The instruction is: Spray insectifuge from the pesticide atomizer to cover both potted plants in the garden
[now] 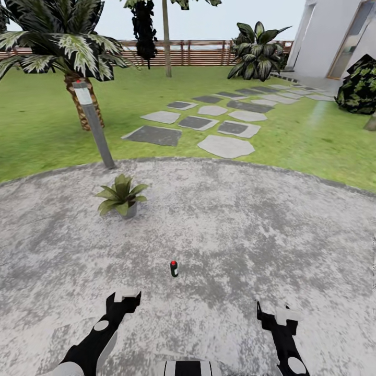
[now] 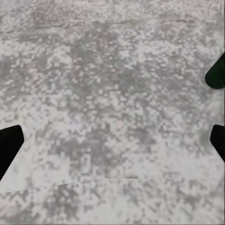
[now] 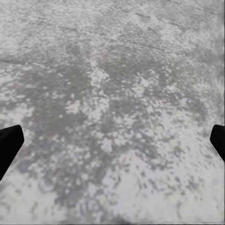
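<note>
**K:** On the patio (image 1: 219,230), dead ahead: atomizer (image 1: 174,268) stands upright, red top up, long axis vertical. Nothing touching it.

**M:** Which way from the grippers?

**K:** Forward of both, between them. Left gripper (image 1: 124,298) sits just behind and to its left; right gripper (image 1: 272,314) is farther off to the other side. Left is nearer, by my read.

**M:** Jaw state?

**K:** Both spread, holding nothing. Left wrist view shows dark fingertips (image 2: 9,143) at opposite edges with bare stone between. Right wrist view is the same, fingertips (image 3: 9,140) wide apart over stone.

**M:** Wrist cams see the bottle?

**K:** Can't say. Dark green blob at the edge of the left wrist view, too cropped to call.

**M:** Approach?

**K:** My guess: left arm reaches forward and slightly inward, fingers either side of the body, below the cap. Slim and upright, so a nudge likely tips it. Come in square.

**M:** Plants?

**K:** One potted plant (image 1: 122,196) past the bottle, forward-left, near the grey lamp (image 1: 94,122) at the patio rim. Same side as the left arm, so it suits the spray too. Lawn (image 1: 42,130) and stepping stones beyond.
</note>
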Robot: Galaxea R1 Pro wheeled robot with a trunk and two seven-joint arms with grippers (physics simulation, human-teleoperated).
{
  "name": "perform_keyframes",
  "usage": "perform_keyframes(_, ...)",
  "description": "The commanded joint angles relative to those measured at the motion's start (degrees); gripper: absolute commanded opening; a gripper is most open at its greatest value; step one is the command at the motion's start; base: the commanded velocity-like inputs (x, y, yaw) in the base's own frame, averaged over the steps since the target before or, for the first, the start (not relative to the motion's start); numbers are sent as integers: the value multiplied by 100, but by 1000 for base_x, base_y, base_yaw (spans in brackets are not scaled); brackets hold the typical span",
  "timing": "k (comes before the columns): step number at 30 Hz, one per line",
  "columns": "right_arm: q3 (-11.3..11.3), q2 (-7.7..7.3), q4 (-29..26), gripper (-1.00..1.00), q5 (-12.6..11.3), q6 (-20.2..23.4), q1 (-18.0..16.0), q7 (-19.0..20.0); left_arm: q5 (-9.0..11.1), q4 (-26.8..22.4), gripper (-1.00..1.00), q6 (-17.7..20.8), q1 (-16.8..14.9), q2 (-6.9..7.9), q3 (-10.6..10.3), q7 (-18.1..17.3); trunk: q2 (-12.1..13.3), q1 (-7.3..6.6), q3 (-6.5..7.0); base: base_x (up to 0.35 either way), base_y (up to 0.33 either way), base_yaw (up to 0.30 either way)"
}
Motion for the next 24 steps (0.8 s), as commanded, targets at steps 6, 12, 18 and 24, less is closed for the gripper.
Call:
perform_keyframes(6, 3, 0, 3, 100, 5, -17, -4, -17, 47, 42, 100, -77, 31, -32, 12, 8, -1, -1, -4, 16, 0, -299)
perform_keyframes(12, 3, 0, 3, 100, 9, -17, -4, -17, 24, 21, 100, -89, 46, -50, 8, 2, -1, -1, -4, 132, 0, -299)
perform_keyframes(18, 7, 0, 3, 100, 12, -17, -4, -24, 12, 59, 100, -93, 40, -44, 2, 2, -1, -1, -4, 226, -38, -123)
perform_keyframes(24, 6, 66, -2, 100, 28, -28, 5, -25, -24, 98, 100, -134, 74, -70, -27, -2, -1, -1, -4, 51, -12, -7)
